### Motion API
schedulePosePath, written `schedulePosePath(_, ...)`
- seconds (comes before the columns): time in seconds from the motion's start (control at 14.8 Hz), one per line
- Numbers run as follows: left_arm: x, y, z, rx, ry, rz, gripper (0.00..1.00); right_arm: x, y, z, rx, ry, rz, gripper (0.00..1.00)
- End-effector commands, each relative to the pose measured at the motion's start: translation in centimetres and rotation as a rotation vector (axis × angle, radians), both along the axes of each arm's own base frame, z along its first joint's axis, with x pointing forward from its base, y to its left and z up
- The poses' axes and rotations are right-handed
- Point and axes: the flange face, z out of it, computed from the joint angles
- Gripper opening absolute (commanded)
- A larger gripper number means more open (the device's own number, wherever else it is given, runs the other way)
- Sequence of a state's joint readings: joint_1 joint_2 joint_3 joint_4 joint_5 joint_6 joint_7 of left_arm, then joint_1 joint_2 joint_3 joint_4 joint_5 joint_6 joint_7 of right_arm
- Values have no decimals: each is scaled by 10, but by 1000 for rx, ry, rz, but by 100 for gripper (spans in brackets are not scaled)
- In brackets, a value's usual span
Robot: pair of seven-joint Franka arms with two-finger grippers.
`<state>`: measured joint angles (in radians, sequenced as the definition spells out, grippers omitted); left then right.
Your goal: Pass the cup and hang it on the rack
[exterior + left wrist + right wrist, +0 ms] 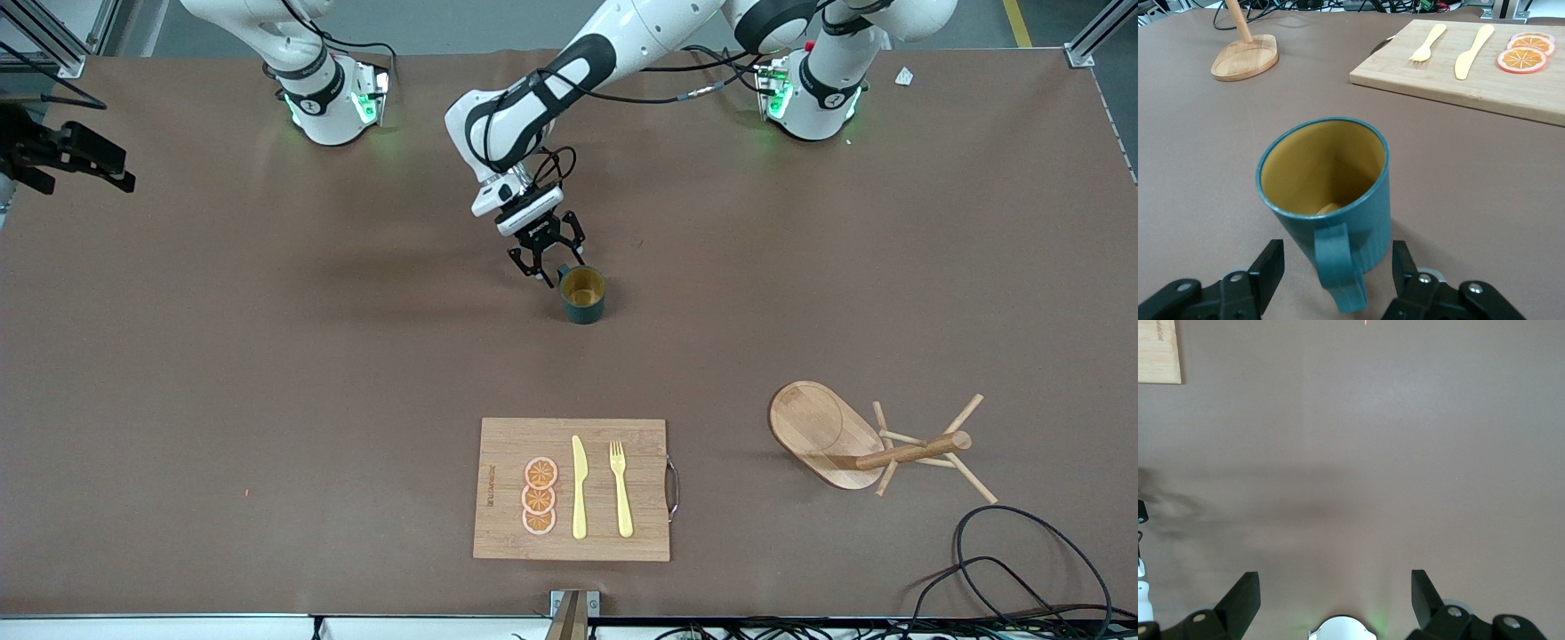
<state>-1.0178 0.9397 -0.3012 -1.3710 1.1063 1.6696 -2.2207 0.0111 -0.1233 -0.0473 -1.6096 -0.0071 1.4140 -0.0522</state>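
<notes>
Front view: no legible writing; left gripper [553, 263] straddles cup [583, 295] handle, ungrasped; right gripper [1335, 593] released.

Teal cup [583, 298] upright mid-table, yellow inside, wooden rack [853, 440] toward left arm's end

Brown-covered table [267, 373] under even light, cables [1005, 569] at its edge.

Bright, even overhead light, soft shadows on the table [267, 356], all views sharp.
</notes>
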Motion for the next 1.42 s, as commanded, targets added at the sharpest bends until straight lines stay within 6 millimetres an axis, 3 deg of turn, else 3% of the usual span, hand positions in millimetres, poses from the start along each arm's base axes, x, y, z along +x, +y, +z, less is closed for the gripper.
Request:
schedulePosePath(0.0,4,-1,0,1,-24,4,72,-9,-1,0,2,-9,-16,100)
schedulePosePath(0.61,26,9,-1,9,-26,24,65,-9,-14,-3,20,7,-43,100)
schedulePosePath(0.81,25,11,-7,13,-24,28,50,-8,-13,-2,19,-4,-40,100)
schedulePosePath(1.08,24,10,-7,12,-23,27,41,-6,-10,0,18,-18,-34,100)
schedulePosePath(1.36,26,10,-4,9,-20,30,15,-6,-8,5,18,-27,-30,100)
